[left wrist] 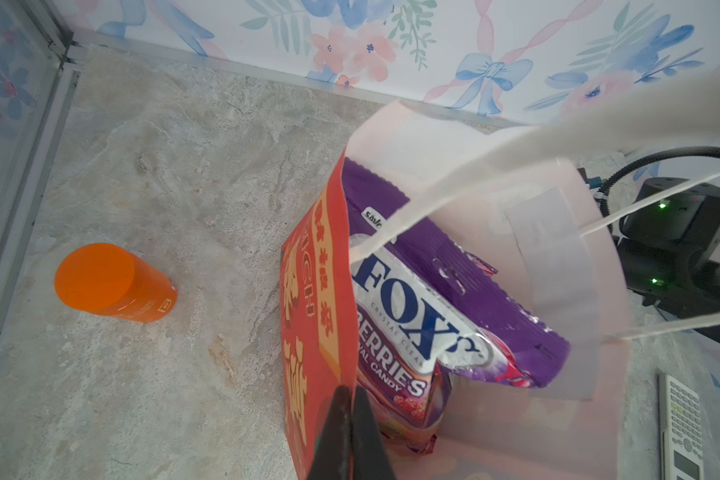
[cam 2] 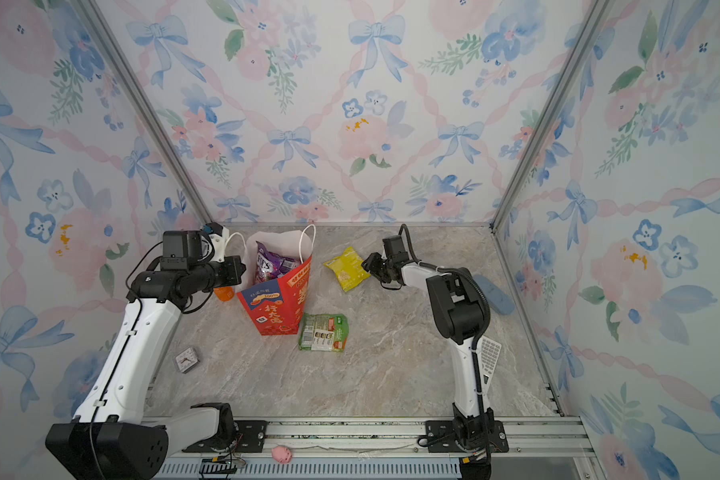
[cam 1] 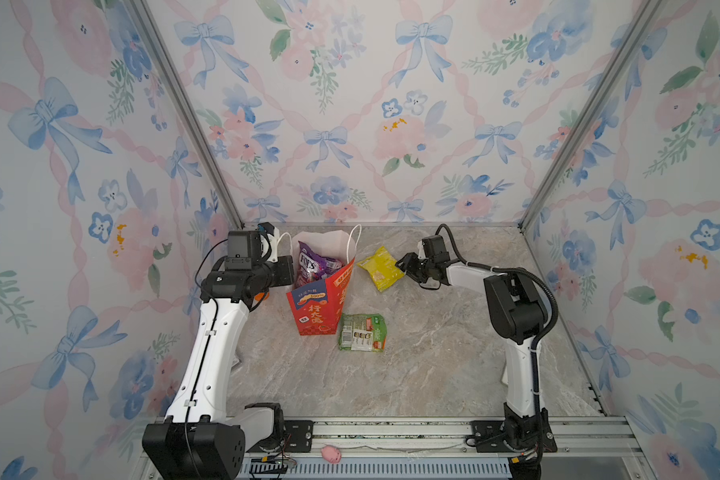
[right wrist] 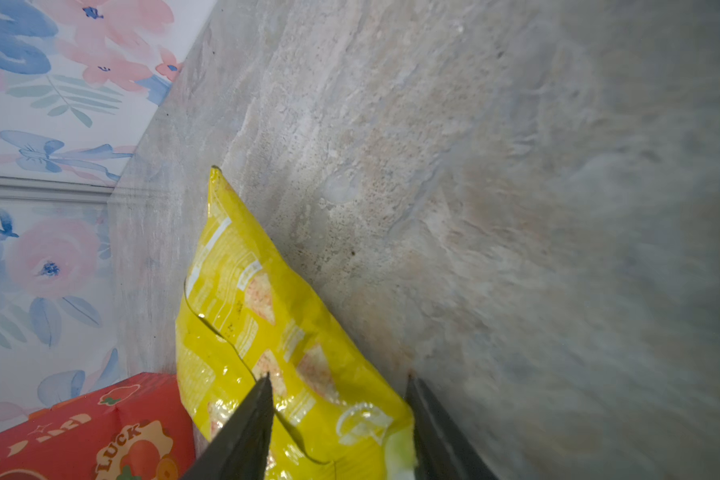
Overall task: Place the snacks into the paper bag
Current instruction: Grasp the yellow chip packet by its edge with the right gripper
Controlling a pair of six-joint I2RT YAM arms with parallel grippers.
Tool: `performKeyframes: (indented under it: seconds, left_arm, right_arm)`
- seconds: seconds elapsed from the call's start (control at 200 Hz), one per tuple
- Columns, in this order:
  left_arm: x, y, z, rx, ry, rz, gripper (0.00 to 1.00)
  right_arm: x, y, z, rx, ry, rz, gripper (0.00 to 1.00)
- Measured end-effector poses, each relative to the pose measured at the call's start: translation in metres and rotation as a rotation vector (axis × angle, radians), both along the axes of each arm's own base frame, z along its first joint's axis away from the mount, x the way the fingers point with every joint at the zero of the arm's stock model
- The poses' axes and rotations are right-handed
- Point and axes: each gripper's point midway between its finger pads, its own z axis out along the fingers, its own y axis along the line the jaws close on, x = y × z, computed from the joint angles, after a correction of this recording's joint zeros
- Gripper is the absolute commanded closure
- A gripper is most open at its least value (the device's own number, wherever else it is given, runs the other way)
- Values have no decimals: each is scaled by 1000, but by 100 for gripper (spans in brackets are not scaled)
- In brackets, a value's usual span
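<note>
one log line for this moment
left gripper: shut on paper bag rim | right gripper: open around yellow packet | green packet: on table

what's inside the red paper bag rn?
Purple candy packets, seemingly two, the front one reading FOX'S, stick up inside the paper bag. Anything below them is covered by the packets and the bag's walls.
</note>
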Motion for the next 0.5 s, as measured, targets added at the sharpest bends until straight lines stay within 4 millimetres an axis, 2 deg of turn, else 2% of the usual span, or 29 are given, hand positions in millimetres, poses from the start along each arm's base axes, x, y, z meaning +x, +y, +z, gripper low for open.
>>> performKeyframes:
  seconds: [0.185,0.405,0.5]
  left_arm:
    - [0,0,0,0,0,0,100]
    - [0,0,0,1,0,0,100]
    - [0,0,0,1,0,0,100]
  right_arm:
    - [1,8,-4,0,1,5,74]
    - [2,8,-6,1,5,-7,99]
    - [2,9,-4,4,-2,-3,100]
